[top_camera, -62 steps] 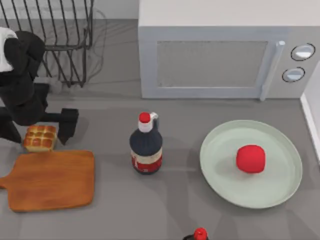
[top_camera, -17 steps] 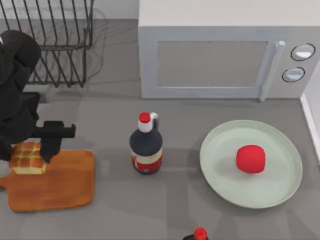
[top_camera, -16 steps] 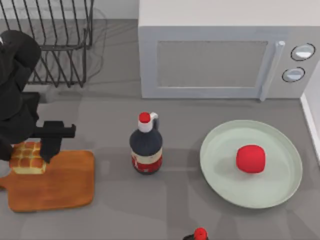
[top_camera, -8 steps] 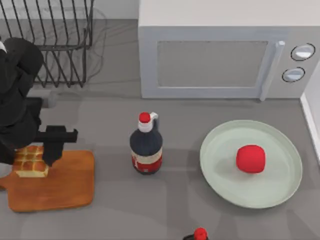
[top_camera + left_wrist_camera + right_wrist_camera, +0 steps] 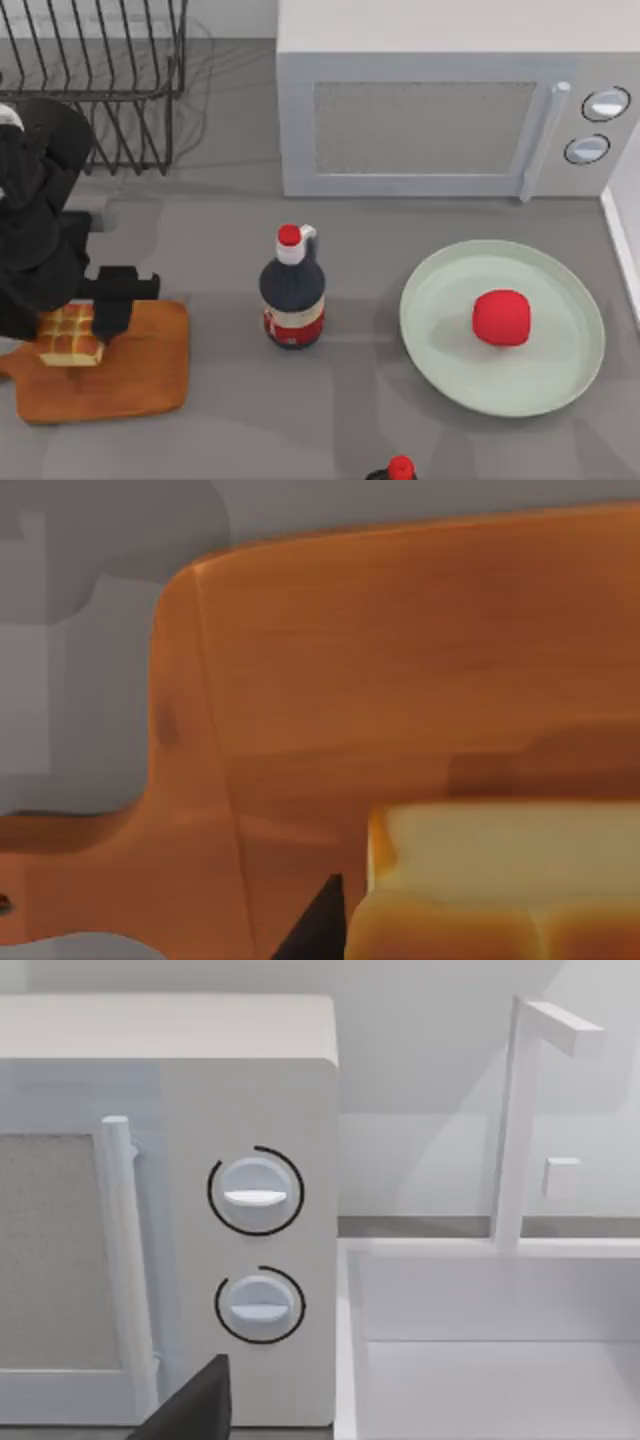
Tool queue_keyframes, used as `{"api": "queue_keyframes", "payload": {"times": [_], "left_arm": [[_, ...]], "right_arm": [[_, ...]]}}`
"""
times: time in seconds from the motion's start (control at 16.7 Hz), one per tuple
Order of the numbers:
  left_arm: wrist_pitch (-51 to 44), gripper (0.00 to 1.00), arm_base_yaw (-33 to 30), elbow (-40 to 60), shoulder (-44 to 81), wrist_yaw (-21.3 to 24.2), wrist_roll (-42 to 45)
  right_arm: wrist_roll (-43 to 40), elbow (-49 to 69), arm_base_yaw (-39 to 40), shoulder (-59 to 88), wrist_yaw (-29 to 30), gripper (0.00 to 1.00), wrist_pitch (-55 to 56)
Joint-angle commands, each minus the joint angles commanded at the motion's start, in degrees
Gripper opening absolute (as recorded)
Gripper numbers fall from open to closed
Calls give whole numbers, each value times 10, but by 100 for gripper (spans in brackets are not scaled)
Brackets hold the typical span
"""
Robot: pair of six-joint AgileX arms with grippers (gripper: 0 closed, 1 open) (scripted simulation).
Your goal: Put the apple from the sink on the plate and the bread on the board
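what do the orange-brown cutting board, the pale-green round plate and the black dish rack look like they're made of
The orange-brown cutting board: wood, going by its streaked grain and soft satin sheen. The pale-green round plate: probably glazed ceramic or plastic; smooth, even colour, shallow rim. The black dish rack: thin dark rods, likely coated metal wire.

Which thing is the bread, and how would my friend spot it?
Find the orange-brown board at the table's left. The bread is over its handle end, between the left gripper fingers. It's a small golden square with glossy bumps, unlike the smooth red apple.
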Motion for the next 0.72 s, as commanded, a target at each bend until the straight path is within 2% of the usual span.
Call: {"api": "queue_keyframes", "payload": {"times": [0.36, 0.72], "left_arm": [[17, 0, 0, -11, 8, 0, 0], [17, 45, 0, -11, 8, 0, 0]], "right_arm": [[0, 0, 0, 0, 0, 100, 0], [0, 0, 0, 0, 0, 100, 0]]}}
